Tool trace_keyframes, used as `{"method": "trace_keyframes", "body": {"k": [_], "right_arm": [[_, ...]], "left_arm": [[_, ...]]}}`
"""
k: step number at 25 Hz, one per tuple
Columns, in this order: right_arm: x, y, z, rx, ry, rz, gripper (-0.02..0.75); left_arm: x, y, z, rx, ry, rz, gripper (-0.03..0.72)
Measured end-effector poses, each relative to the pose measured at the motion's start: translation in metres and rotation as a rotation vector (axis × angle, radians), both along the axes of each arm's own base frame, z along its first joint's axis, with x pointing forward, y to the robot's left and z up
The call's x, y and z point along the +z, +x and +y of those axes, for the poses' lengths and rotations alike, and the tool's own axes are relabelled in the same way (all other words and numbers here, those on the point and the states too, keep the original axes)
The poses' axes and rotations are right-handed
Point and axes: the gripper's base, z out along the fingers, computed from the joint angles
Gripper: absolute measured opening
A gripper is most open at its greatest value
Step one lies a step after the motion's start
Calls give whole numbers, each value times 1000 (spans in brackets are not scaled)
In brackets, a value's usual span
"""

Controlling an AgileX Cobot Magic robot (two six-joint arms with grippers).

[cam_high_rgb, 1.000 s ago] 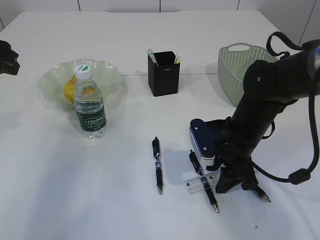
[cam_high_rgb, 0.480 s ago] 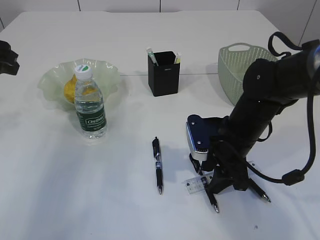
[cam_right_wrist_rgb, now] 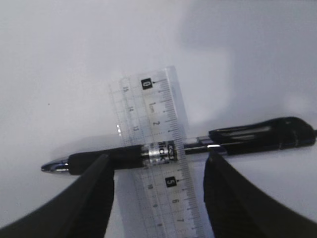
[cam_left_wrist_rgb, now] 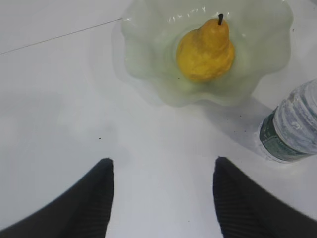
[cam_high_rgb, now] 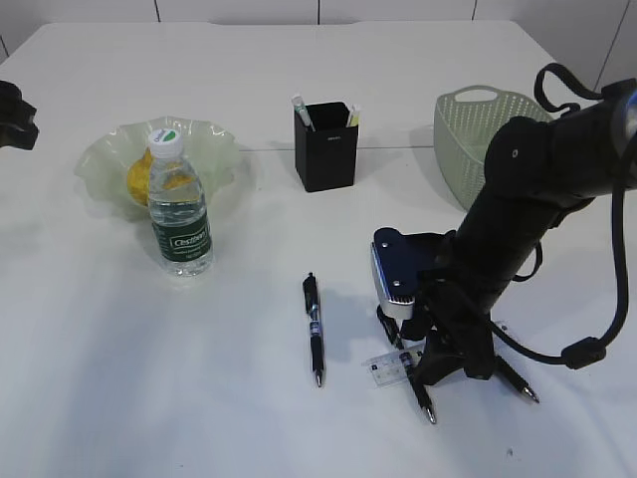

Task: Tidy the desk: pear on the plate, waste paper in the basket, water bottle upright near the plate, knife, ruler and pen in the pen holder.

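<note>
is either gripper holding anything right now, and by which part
Nothing is held. The right gripper stands open astride the clear plastic ruler and the black pen on top of it; the left gripper is open over bare desk.

White desk [cam_high_rgb: 249, 418] bearing plate [cam_high_rgb: 105, 151], water bottle [cam_high_rgb: 179, 214], pen holder [cam_high_rgb: 325, 149], basket [cam_high_rgb: 468, 134], pens [cam_high_rgb: 315, 329], ruler [cam_right_wrist_rgb: 158, 163].

A black pen lies across a clear ruler on the white worktop [cam_right_wrist_rgb: 74, 59]. The right gripper [cam_right_wrist_rgb: 158, 198] stands spread, one finger on each side of the ruler.
</note>
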Motion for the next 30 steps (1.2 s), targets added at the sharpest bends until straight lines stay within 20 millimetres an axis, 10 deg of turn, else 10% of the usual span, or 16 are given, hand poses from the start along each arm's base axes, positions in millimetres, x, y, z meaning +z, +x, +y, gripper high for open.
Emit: {"method": "trace_keyframes", "body": {"k": [30], "right_arm": [[-1,1,-6,5,-69,-6,428]], "left_arm": [[-1,-1,1,-3,18,11,447]]}}
